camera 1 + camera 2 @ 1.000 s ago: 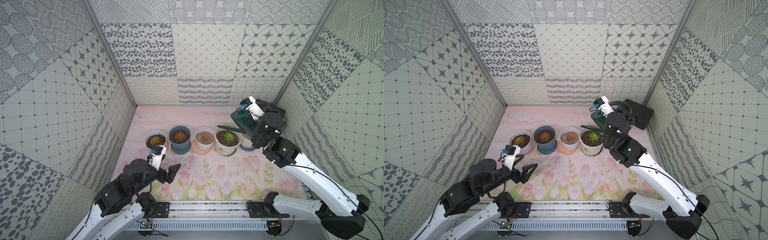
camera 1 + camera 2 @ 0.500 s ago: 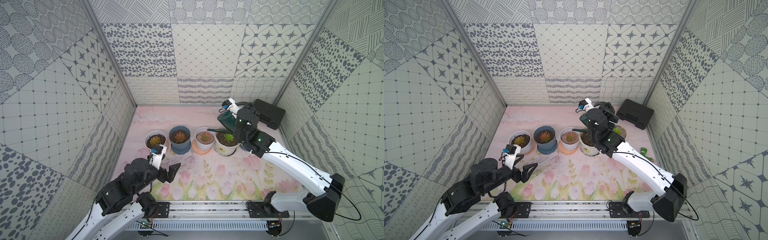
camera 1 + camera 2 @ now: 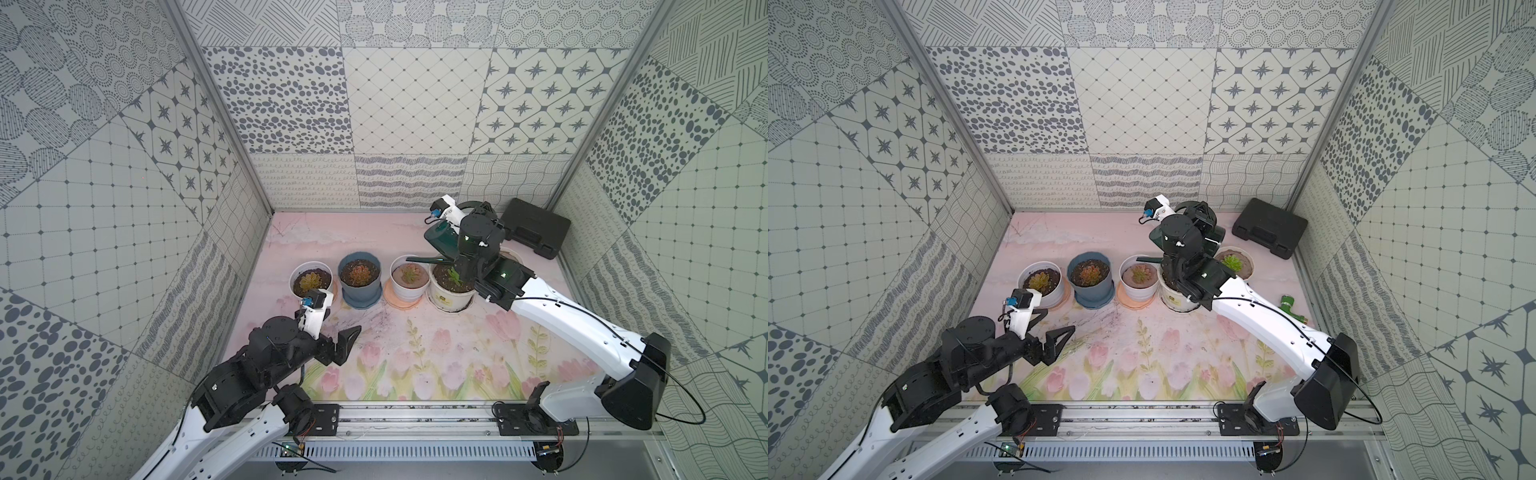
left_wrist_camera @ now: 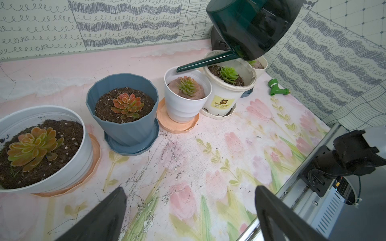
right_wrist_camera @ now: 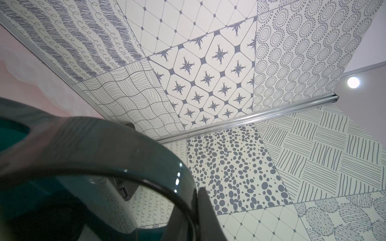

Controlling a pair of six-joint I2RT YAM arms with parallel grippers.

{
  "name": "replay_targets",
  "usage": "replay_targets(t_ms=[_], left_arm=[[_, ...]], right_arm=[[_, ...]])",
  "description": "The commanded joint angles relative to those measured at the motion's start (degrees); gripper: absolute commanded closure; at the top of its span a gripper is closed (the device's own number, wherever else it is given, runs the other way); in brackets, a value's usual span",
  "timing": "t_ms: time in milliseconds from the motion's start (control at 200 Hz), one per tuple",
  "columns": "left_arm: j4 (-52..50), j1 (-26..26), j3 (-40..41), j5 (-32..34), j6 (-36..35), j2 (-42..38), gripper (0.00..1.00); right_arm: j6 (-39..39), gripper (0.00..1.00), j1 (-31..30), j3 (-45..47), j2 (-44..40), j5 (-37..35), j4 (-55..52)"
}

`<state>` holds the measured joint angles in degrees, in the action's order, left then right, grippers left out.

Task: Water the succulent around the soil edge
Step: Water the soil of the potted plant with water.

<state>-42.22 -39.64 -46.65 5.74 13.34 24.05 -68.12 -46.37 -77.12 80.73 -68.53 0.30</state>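
My right pincer (image 3: 1202,216) is clamping the handle of the dark green watering can (image 4: 250,27), and I'm holding the can tilted above the cream pot (image 4: 227,96). The spout is reaching past that pot's rim over the neighbouring white pot (image 4: 186,104). My left pincer (image 4: 190,208) is hanging spread wide and empty, well apart from the cream pot. The white fluted pot (image 4: 262,71) is sitting just beside the cream pot, on its left side. The succulent (image 3: 1232,262) is showing inside it, the soil edge (image 3: 1246,266) ringing it.
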Motion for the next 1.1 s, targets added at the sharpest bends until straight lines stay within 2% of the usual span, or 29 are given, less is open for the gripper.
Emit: replay_targets(t_ms=[0,775,1096], left_arm=[[1.16,0.10,0.39,-0.02,-0.80,0.18,0.01],[1.11,0.14,0.40,-0.15,-0.86,0.34,0.01],[1.09,0.26,0.37,-0.29,-0.95,0.38,0.01]], right_arm=[[-0.05,1.00,-0.53,-2.67,0.32,0.09,4.62],[0.00,1.00,-4.85,-3.12,-0.49,0.52,3.25],[-3.08,1.00,-6.80,-3.82,-0.82,-0.37,4.47]])
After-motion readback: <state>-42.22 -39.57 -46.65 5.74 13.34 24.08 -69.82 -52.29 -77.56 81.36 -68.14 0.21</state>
